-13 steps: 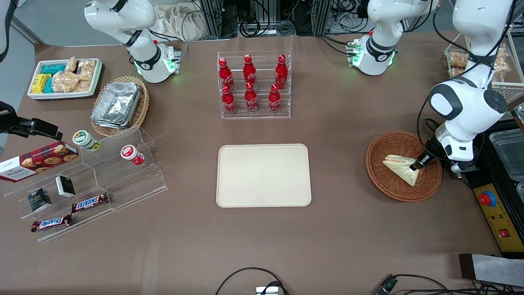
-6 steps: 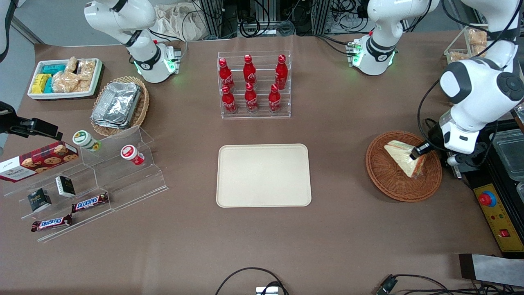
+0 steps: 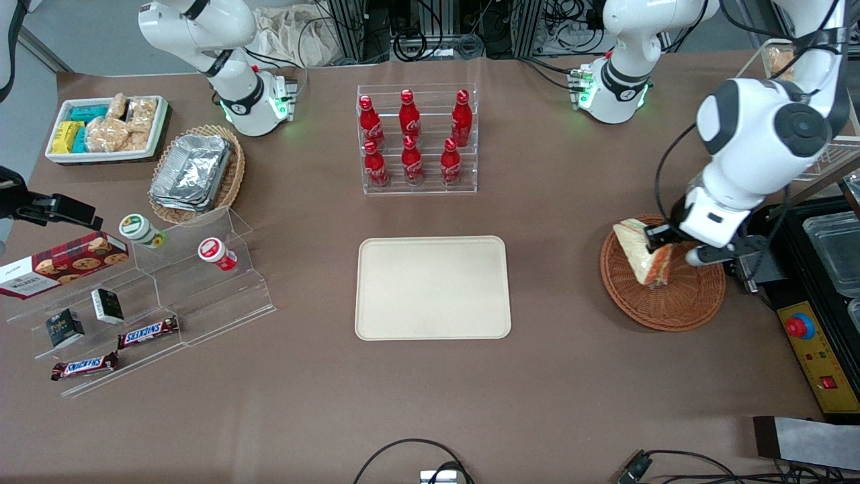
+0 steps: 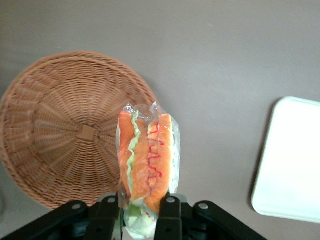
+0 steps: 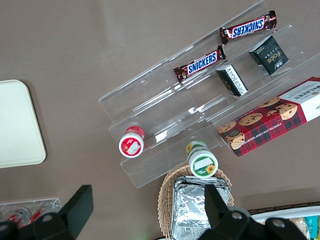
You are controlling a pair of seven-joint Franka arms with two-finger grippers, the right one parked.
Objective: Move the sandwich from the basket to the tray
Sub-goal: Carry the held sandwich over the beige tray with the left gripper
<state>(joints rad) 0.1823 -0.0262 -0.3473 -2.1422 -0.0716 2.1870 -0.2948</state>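
The clear-wrapped sandwich (image 3: 641, 252) hangs in the air over the edge of the round reddish-brown basket (image 3: 685, 302) that faces the tray. My left gripper (image 3: 660, 243) is shut on it, and the orange-red filling edge (image 4: 147, 160) shows between the two black fingers (image 4: 170, 212). The wicker basket (image 4: 65, 130) below holds nothing else. The cream-beige tray (image 3: 432, 287) lies flat at the table's middle, toward the parked arm from the basket, and its rounded corner (image 4: 290, 160) shows in the left wrist view.
An acrylic rack of red cola bottles (image 3: 416, 138) stands farther from the front camera than the tray. A black unit with a red button (image 3: 799, 327) sits beside the basket at the working arm's end. Snack shelves (image 3: 141, 296) and a foil-container basket (image 3: 195, 173) lie toward the parked arm's end.
The gripper has lifted the sandwich out of the basket and carried it toward the tray side of the basket's rim; the sandwich now hangs on edge instead of lying flat.
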